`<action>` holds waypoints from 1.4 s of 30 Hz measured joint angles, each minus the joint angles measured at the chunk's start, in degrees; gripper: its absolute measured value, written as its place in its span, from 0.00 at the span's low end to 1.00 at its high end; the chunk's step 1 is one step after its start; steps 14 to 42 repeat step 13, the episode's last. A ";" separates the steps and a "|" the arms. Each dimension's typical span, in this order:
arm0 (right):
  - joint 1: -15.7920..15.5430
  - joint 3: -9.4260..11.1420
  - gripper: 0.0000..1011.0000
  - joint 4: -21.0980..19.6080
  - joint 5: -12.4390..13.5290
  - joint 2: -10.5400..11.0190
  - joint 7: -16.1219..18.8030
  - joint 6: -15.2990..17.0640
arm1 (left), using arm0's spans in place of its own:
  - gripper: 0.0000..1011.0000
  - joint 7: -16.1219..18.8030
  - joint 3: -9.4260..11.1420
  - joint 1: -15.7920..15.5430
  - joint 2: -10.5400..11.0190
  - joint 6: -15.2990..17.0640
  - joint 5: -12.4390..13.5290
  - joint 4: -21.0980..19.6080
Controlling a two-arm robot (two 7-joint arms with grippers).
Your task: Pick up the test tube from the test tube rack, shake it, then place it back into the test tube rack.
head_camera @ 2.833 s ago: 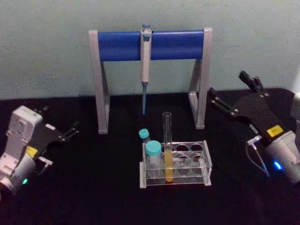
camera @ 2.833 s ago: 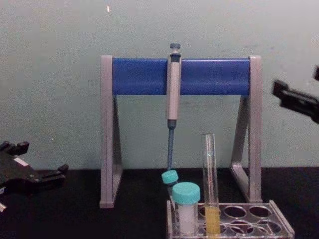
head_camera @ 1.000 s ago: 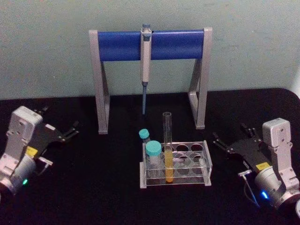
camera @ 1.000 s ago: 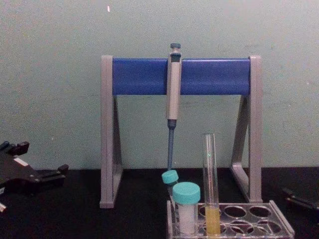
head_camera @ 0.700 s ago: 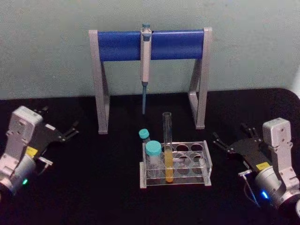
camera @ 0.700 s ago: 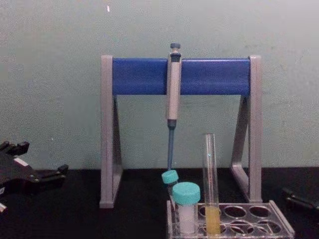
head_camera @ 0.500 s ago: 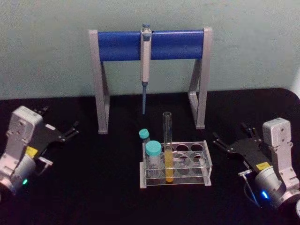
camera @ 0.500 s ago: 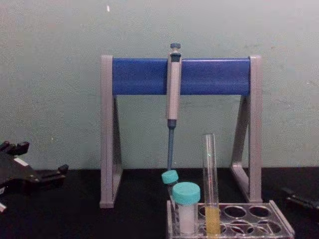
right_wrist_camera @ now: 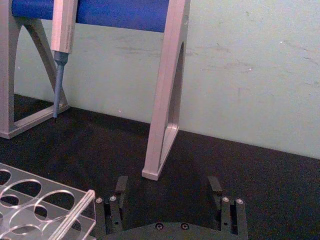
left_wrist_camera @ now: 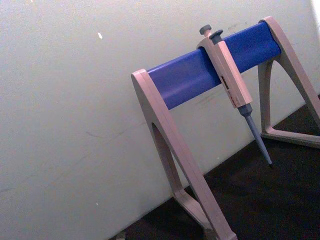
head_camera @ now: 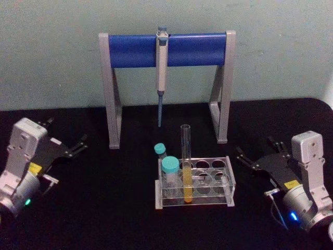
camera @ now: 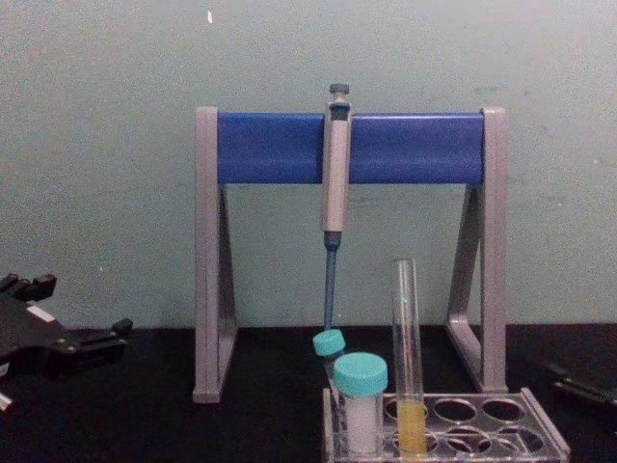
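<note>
Tabletop (head_camera: 119, 208): black, set against a pale green wall.
Pipette stand (head_camera: 166, 49): grey legs and a blue bar at the back, a pipette (head_camera: 162, 57) hanging from the bar's middle.
Test tube rack (head_camera: 229, 182): clear, in front of the stand near the middle.
Test tube (head_camera: 186, 166): stood upright in a front hole of the rack, yellow-orange liquid in its lower part.
Teal-capped tubes (head_camera: 169, 166): two, at the rack's left end, just beside the test tube.
Left gripper (head_camera: 78, 145): rested low at the left, well apart from the rack, jaws parted and holding nothing.
Right gripper (head_camera: 257, 155): low at the right, near the rack's end, jaws spread wide and empty.
</note>
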 joint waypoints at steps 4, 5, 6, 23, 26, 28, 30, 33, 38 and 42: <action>0.00 0.00 0.99 0.00 0.00 0.00 0.00 0.00 | 0.99 0.00 0.00 0.00 0.00 0.00 0.00 0.00; 0.00 0.00 0.99 0.00 0.00 0.00 0.00 0.01 | 0.99 0.00 0.00 0.00 0.00 0.00 0.00 0.00; 0.00 0.00 0.99 0.00 0.00 0.00 0.00 0.00 | 0.99 0.00 0.00 0.00 0.00 0.00 0.00 0.00; 0.00 0.00 0.99 0.00 0.00 0.00 0.00 0.01 | 0.99 0.00 0.00 0.00 0.00 0.00 0.00 0.00; 0.00 0.00 0.99 0.00 0.00 0.00 0.00 0.01 | 0.99 0.00 0.00 0.00 0.00 0.00 0.00 0.00; 0.00 0.00 0.99 0.00 0.00 0.00 0.00 0.01 | 0.99 0.00 0.00 0.00 0.00 0.00 0.00 0.00; 0.00 0.00 0.99 0.00 0.00 0.00 0.00 0.01 | 0.99 0.00 0.00 0.00 0.00 0.00 0.00 0.00; 0.00 0.00 0.99 0.00 0.00 0.00 0.00 0.01 | 0.99 0.00 0.00 0.00 0.00 0.00 0.00 0.00; 0.00 0.00 0.99 0.00 0.00 0.00 0.00 0.01 | 0.99 0.00 0.00 0.00 0.00 0.00 0.00 0.00; 0.00 0.00 0.99 0.00 0.00 0.00 0.00 0.01 | 0.99 0.00 0.00 0.00 0.00 0.00 0.00 0.00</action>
